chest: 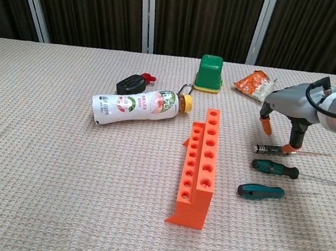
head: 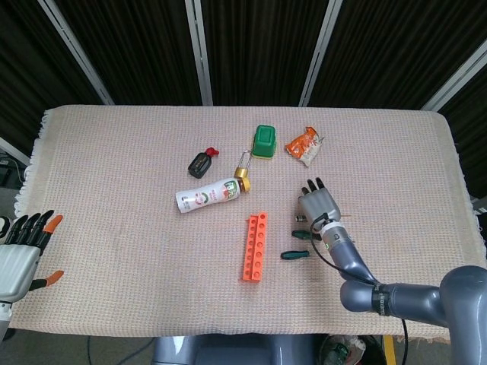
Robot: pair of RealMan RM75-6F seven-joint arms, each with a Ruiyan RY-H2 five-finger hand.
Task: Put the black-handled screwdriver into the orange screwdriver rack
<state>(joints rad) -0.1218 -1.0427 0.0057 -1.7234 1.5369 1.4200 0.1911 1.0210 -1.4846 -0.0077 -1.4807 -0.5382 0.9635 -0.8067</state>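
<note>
The black-handled screwdriver [chest: 268, 149] lies flat on the cloth, its thin shaft pointing right. My right hand [chest: 290, 104] hovers just over it with fingers spread downward. One orange fingertip [chest: 289, 146] sits at the handle's shaft end and another [chest: 265, 127] stands behind the handle; nothing is gripped. In the head view the right hand [head: 318, 205] covers that screwdriver. The orange rack [chest: 198, 166] stands to the left, holes facing up and unfilled; it is also seen in the head view [head: 256, 246]. My left hand [head: 19, 255] is open, over the table's near-left edge.
Two green-handled screwdrivers [chest: 274, 168] [chest: 261, 191] lie just in front of the black one. A white bottle [chest: 136, 106], a black object [chest: 131, 84], a green cup [chest: 209, 73] and an orange snack packet [chest: 254, 84] sit further back.
</note>
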